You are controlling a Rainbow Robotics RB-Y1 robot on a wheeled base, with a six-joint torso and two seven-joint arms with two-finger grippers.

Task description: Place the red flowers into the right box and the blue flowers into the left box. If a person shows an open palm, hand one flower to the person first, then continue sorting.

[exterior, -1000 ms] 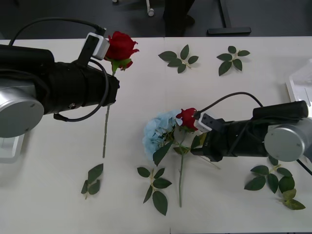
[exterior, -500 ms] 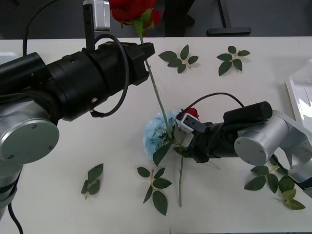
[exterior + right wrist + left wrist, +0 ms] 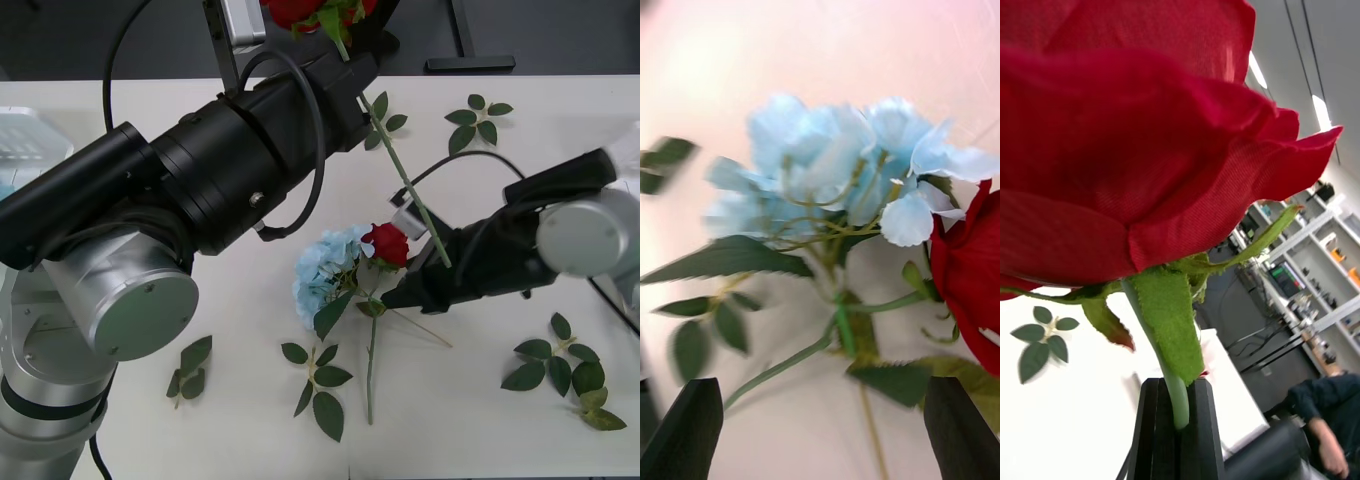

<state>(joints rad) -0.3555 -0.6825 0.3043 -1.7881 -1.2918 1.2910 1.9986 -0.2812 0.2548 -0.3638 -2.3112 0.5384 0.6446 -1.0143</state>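
The left gripper point(image 3: 1178, 424) is pinching the green stem of a red rose point(image 3: 1127, 135), just under the flower head. Its two black fingers point(image 3: 1154, 431) are pressed tight on the stem. In the front view this gripper point(image 3: 352, 72) is held up high over the far side of the table, and the rose head point(image 3: 310, 10) sits at the very top of the picture. The long stem point(image 3: 405, 180) hangs down on a slant toward the other arm and crosses in front of it. The big black left arm point(image 3: 200, 190) reaches in from the left side.

The right gripper point(image 3: 824, 431) is spread wide. Its two dark fingertips point(image 3: 685, 431) sit at the corners of its own view, and nothing is between them. It is low over the white table point(image 3: 500, 440), pointing at a pale blue flower point(image 3: 827, 172) and a second red rose point(image 3: 970, 292). In the front view this gripper point(image 3: 405, 295) is just beside that rose point(image 3: 388, 243), which touches the blue flower point(image 3: 325, 272) in the middle of the table. Both flowers lie flat, with their stems pointing toward the robot.

Loose green leaf sprigs point(image 3: 318, 385) lie here and there on the table. The left box point(image 3: 25, 140) peeks out behind the left arm. The edge of the right box point(image 3: 625, 150) shows at the far right.
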